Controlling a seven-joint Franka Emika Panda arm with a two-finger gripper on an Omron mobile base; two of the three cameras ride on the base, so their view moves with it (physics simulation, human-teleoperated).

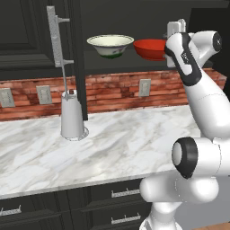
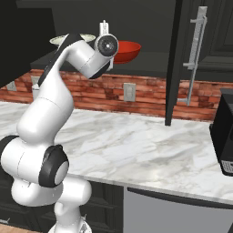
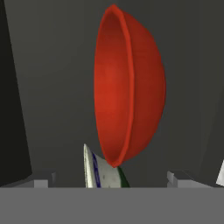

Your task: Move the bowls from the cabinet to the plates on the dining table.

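The fingers (image 3: pixel 111 181) stand spread wide with nothing between them; in the hand view only their pale tips poke up at the lower left and lower right, the rest cut off by the frame edge. Just beyond them sits the red bowl (image 3: pixel 129 87), seen rolled on its side by the tilted camera, its rim facing left. Behind and below it a sliver of the cream bowl (image 3: pixel 94 170) with green markings peeks out, mostly hidden.

From the left base view the hand is raised at the open cabinet (image 1: pixel 40 40), right beside the red bowl (image 1: pixel 150 48), whose right part the arm covers. The cream bowl (image 1: pixel 110 46) sits just left of it on the same shelf, fully visible. In the right base view the wrist blocks most of the cream bowl (image 2: pixel 59 40) and the left edge of the red bowl (image 2: pixel 127 51).

Below, a marble surface (image 1: pixel 117 148) backed by a brick wall (image 1: pixel 112 92) carries a white canister (image 1: pixel 72 117). A dark appliance (image 2: pixel 224 136) is cut off at the right edge.
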